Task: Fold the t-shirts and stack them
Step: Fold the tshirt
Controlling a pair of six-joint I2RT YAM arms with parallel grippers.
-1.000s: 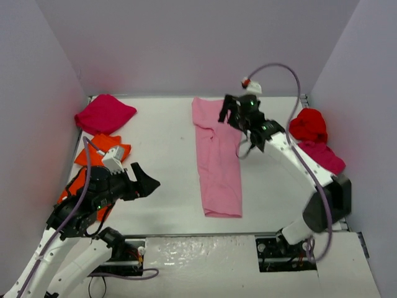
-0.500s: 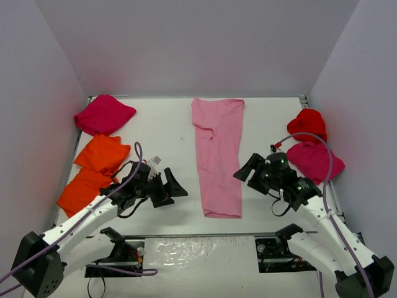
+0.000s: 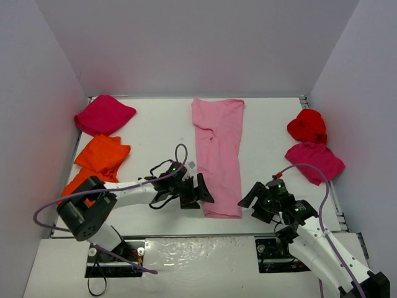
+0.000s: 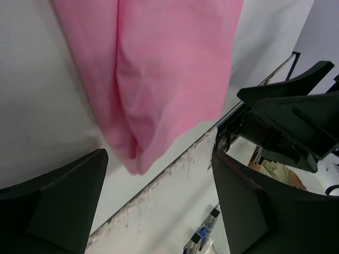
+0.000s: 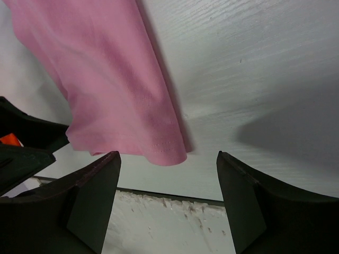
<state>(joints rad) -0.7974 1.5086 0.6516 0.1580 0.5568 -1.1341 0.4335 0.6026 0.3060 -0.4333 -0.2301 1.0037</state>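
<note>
Swinging my left arm in and bringing my right back toward the near edge during the last second has put the long pink t-shirt (image 3: 217, 155) flat between my claws, its near hem corners just inside each. The orange shirts (image 3: 99, 158) lie well outside my left claw (image 3: 197, 191), the red shirt (image 3: 307, 126) well beyond my right claw (image 3: 257, 200). Both claws gape wide, gripping nothing; pinching the hem looks next.

White table (image 3: 155, 130), pink t-shirt (image 3: 218, 155) down the middle — crimson heap (image 3: 104, 114), orange shirts (image 3: 102, 155) left, red heap (image 3: 307, 125), magenta heap (image 3: 314, 160) right
</note>
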